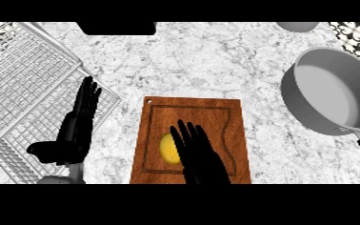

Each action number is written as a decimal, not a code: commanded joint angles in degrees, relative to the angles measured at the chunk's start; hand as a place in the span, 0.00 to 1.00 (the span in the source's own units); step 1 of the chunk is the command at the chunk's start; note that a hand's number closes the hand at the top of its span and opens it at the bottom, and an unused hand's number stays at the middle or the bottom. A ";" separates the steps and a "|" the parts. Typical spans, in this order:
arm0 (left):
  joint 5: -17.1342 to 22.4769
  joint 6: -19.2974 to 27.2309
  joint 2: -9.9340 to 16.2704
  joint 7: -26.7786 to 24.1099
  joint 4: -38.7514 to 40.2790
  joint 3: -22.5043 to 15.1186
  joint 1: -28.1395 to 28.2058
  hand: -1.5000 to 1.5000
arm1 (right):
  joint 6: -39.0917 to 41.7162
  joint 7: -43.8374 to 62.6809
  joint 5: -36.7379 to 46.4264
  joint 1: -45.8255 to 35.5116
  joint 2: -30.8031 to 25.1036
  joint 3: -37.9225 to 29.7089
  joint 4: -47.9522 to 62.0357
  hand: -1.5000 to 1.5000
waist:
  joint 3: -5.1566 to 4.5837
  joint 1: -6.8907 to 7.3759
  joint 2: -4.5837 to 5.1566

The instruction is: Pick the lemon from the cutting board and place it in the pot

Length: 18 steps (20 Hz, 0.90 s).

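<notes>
On the cutting board (211, 119), right hand (200, 159) partly covers the lemon (168, 148)

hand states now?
Left hand: open, resting, holds nothing.
Right hand: open over the lemon, not gripping it.

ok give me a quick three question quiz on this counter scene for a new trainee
1. True or false: the lemon already lies in the pot.
2. Which robot hand is over the cutting board? A) left B) right
3. Fill in: the left robot hand rests open beside the wire ____.

Key
1. False; it lies on the board, partly hidden by the right robot hand.
2. B
3. rack
</notes>
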 commanded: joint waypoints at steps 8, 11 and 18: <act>-0.91 -3.27 -1.84 -0.14 0.18 2.73 -0.35 0.50 | -5.96 0.75 -6.58 -10.70 1.15 -0.71 12.51 0.00 | 0.01 -0.01 0.01; -2.31 -2.35 -2.72 -2.35 3.32 2.29 -1.38 0.50 | -8.51 -1.77 2.70 -7.43 -0.13 0.09 8.97 1.00 | -0.01 -0.41 -0.04; -4.16 -2.15 -3.97 -2.24 2.75 2.76 -0.50 0.50 | -19.07 -6.35 5.64 -5.64 1.06 1.05 15.27 1.00 | 0.01 -0.27 -0.03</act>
